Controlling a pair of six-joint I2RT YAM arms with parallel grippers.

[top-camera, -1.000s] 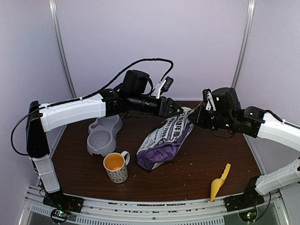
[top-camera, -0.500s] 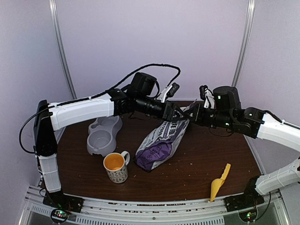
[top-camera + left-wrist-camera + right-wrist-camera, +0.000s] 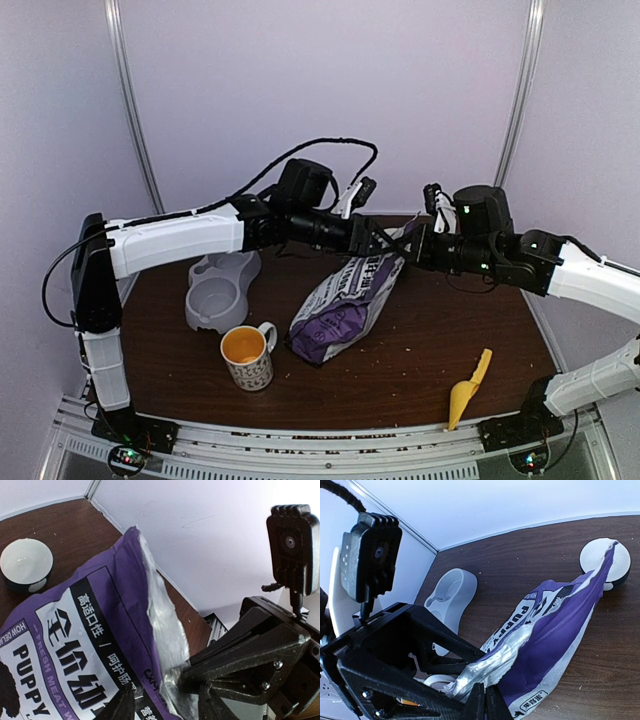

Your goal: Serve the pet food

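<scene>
The purple "PUPPY FOOD" bag (image 3: 345,300) lies on the brown table with its torn top raised between both grippers. The pet food itself is hidden inside the bag. My right gripper (image 3: 485,702) is shut on the silver inner lip of the bag's mouth (image 3: 520,645); in the top view it (image 3: 412,243) sits at the bag's far end. My left gripper (image 3: 165,705) faces it from the other side, jaws apart, with the bag's purple front edge (image 3: 145,645) between the fingers. In the top view the left gripper (image 3: 375,240) almost touches the right one.
A grey double pet feeder (image 3: 220,285) sits left of the bag. A patterned mug with orange lining (image 3: 247,355) stands in front of it. A yellow scoop (image 3: 468,388) lies near the front right edge. A white bowl (image 3: 26,565) sits behind the bag.
The left arm moved slightly right and down at the bag's mouth, and the bag's top stayed off the table. The left jaws widened slightly. The right gripper stayed shut on the lip.
</scene>
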